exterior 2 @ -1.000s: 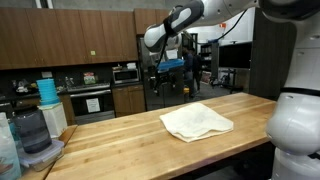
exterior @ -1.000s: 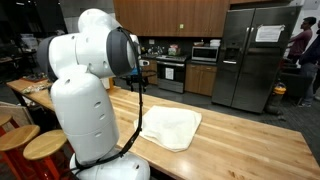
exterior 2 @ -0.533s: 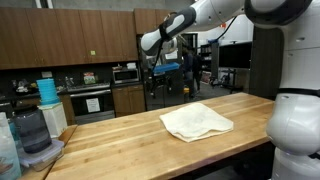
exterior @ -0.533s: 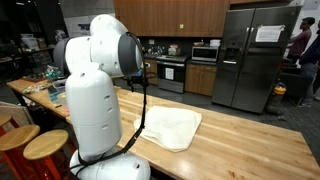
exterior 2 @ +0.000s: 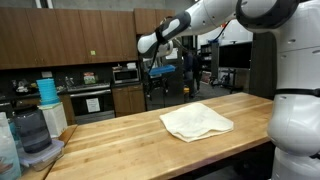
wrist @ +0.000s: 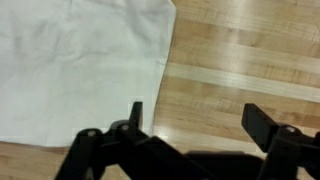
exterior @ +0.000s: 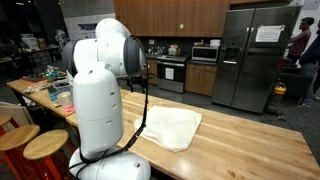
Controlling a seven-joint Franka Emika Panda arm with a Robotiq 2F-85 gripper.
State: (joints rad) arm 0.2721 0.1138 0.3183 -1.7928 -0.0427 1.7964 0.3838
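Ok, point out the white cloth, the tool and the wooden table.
white cloth (exterior 2: pixel 197 122), in an exterior view, on the middle of the cloth.
tool (wrist: pixel 195 118), in the wrist view, midway between its open fingertips.
wooden table (exterior: pixel 250 150), in an exterior view, on the bare top beside the cloth.

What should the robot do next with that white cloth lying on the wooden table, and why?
Probably lower toward the edge of the cloth. The fingers stand open and empty, well above the table; in the wrist view one hangs over the cloth's corner, the other over bare wood. Closing now would catch nothing.
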